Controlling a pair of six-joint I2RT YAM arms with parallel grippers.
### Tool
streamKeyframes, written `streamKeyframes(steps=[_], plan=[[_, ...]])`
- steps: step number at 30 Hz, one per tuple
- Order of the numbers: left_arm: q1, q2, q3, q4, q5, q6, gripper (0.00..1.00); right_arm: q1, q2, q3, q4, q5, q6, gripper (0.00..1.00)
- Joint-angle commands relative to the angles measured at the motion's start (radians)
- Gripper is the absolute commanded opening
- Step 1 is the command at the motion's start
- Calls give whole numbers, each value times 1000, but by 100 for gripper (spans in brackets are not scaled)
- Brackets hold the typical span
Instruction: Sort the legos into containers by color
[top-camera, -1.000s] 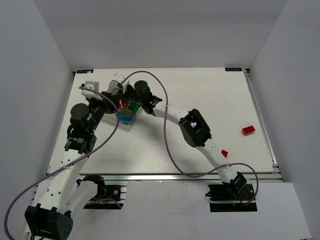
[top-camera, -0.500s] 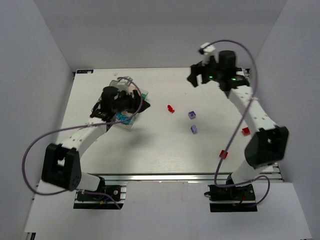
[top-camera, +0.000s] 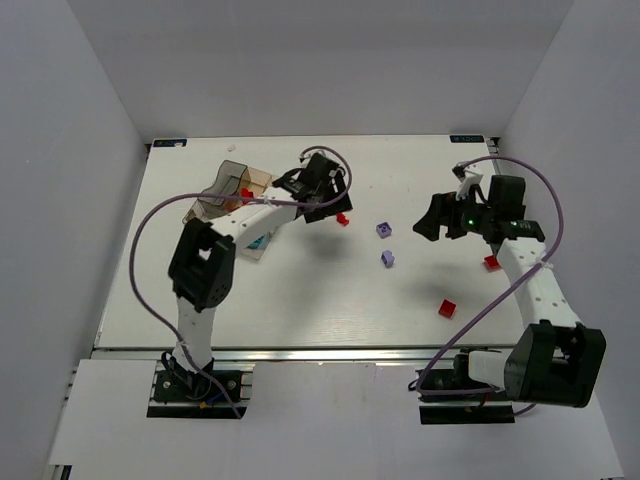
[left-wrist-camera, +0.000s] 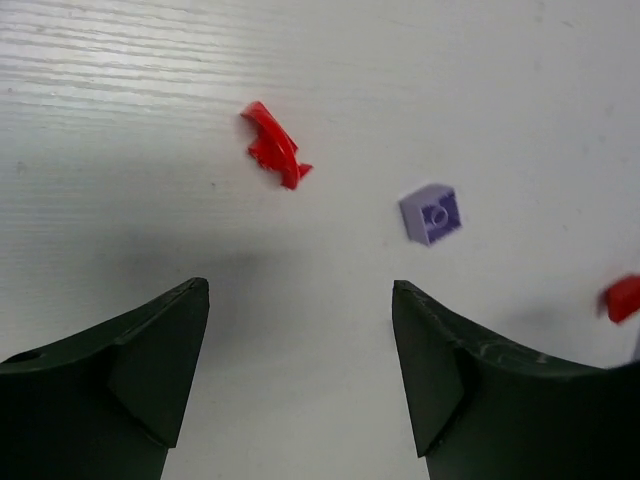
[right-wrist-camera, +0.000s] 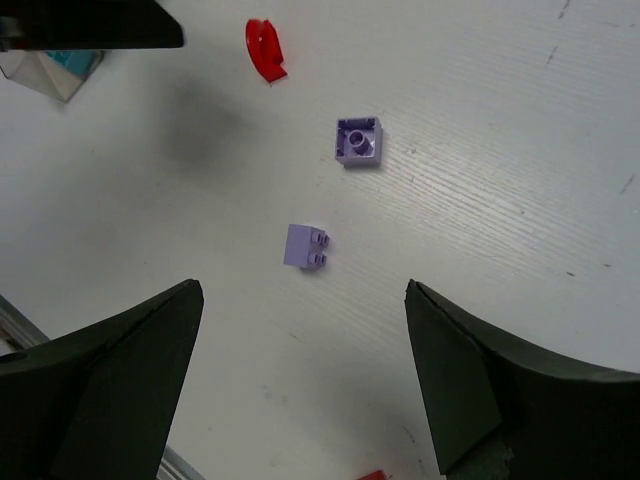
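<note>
Red lego (left-wrist-camera: 273, 158) long axis diagonal, upper-left to lower-right, left wrist view.

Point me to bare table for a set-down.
Free: table between tray and front edge, left of the near red brick; also the far strip beyond the purple bricks. Crowded: centre, around those bricks, a red piece and left pincer.

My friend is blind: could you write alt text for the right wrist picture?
Two light purple bricks lie apart on a white table, beyond the dark, open fingers of the right gripper. A curved red piece lies beyond them, and the corner of a clear tray shows top left.
</note>
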Motion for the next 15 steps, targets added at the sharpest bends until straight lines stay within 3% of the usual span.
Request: streamKeyframes(steps=[1, 2, 5, 15], plan=[[-27, 114, 211, -271, -217, -133, 83, -47, -80, 33, 43, -63, 30, 87], [-39, 202, 342, -315, -237, -148, 83, -49, -91, 24, 49, -66, 30, 86], [-51, 305, 517, -429, -274, -174, 82, -75, -112, 1, 53, -85, 30, 86], [-51, 433, 579, -391, -314, -217, 77, -145, -140, -20, 59, -132, 18, 85]])
